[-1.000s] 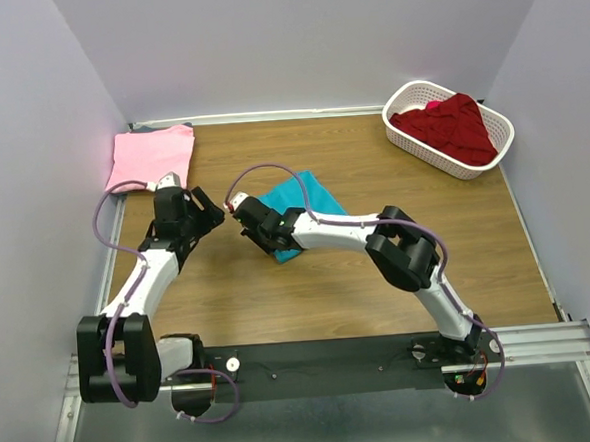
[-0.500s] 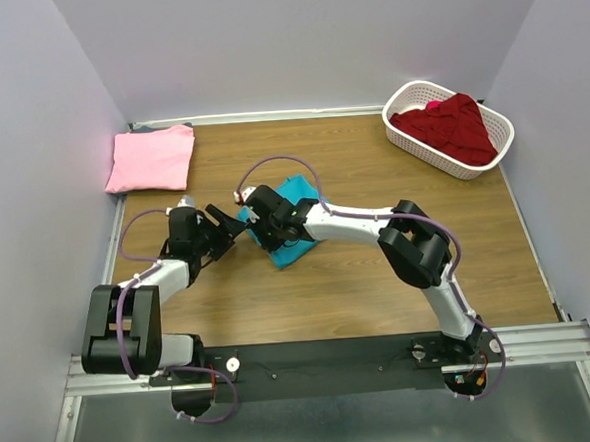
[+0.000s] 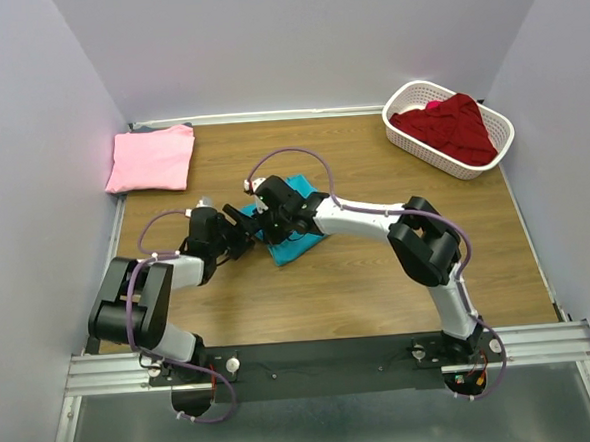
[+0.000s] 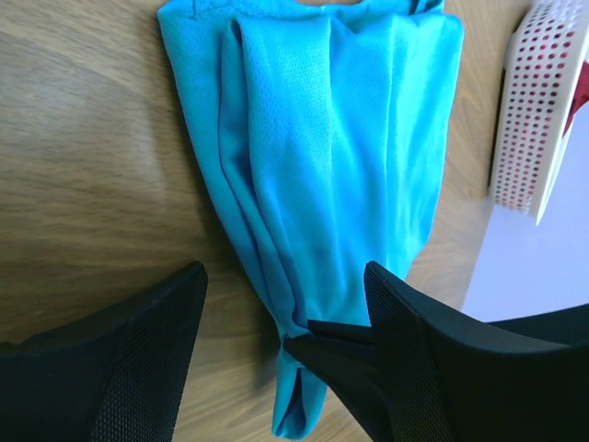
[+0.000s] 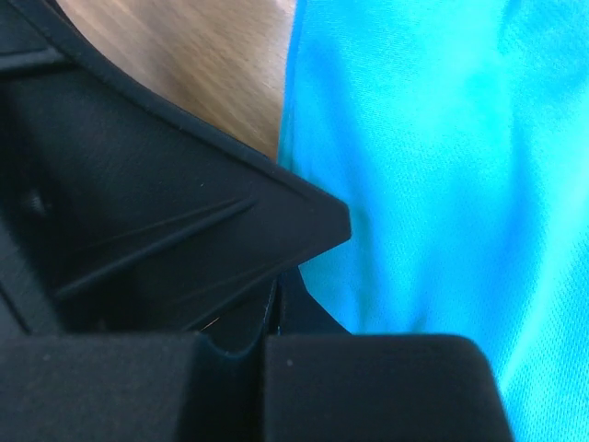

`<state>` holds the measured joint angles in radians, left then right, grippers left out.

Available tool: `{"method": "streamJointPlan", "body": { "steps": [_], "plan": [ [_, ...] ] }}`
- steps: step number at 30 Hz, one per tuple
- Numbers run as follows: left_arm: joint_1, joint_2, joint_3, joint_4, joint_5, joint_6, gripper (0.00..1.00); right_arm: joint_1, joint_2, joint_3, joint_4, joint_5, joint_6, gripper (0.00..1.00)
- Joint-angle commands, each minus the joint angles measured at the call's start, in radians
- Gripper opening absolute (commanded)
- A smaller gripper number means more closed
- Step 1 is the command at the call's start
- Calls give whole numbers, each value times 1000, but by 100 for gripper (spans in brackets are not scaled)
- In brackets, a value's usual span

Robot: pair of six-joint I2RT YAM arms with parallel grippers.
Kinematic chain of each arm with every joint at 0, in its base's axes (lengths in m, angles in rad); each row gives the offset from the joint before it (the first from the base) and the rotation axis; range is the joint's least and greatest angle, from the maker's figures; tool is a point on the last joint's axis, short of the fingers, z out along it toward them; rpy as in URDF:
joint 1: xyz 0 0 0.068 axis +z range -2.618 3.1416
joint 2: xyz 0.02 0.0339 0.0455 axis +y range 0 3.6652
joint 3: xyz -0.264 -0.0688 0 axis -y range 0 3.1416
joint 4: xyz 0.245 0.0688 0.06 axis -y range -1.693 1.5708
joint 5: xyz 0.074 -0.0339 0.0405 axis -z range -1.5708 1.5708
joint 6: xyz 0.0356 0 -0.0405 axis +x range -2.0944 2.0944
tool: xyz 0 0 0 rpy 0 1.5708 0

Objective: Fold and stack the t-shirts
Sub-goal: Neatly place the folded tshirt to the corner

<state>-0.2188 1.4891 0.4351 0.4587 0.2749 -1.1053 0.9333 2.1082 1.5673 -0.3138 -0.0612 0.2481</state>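
We are folding the teal shirt (image 4: 331,138), which lies mid-counter (image 3: 372,176). Our right pincer (image 5: 271,313) pinches its left edge, and the left pincer (image 4: 283,281) hovers spread around that edge. Next, we judge, the left must close on cloth too, so both can carry the fold.

Left arm (image 3: 173,272), right arm (image 3: 360,217) crowd teal t-shirt (image 3: 297,246); bare table (image 3: 379,276) right; basket (image 3: 417,141), pink t-shirt (image 3: 151,160) far corners.
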Motion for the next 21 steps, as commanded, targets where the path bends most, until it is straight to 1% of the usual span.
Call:
{"method": "streamJointPlan", "body": {
  "steps": [1, 7, 9, 13, 16, 17, 21],
  "plan": [
    [-36, 48, -18, 24, -49, -59, 78, -1, -45, -13, 67, -40, 37, 1],
    [-76, 54, -22, 40, -86, -105, 77, -8, -50, -23, 94, -42, 68, 1],
    [-77, 43, -33, 49, -106, -120, 74, -10, -51, -30, 101, -55, 71, 0],
    [-77, 45, -29, 58, -128, -119, 64, -10, -53, -46, 119, -78, 83, 0],
    [-79, 51, -25, 78, -140, -125, 52, -10, -57, -56, 136, -86, 91, 1],
    [-79, 53, -25, 84, -143, -136, 35, -10, -63, -58, 142, -86, 92, 0],
    [-83, 51, -29, 109, -148, -143, 25, -10, -68, -64, 151, -89, 95, 0]
  ]
}}
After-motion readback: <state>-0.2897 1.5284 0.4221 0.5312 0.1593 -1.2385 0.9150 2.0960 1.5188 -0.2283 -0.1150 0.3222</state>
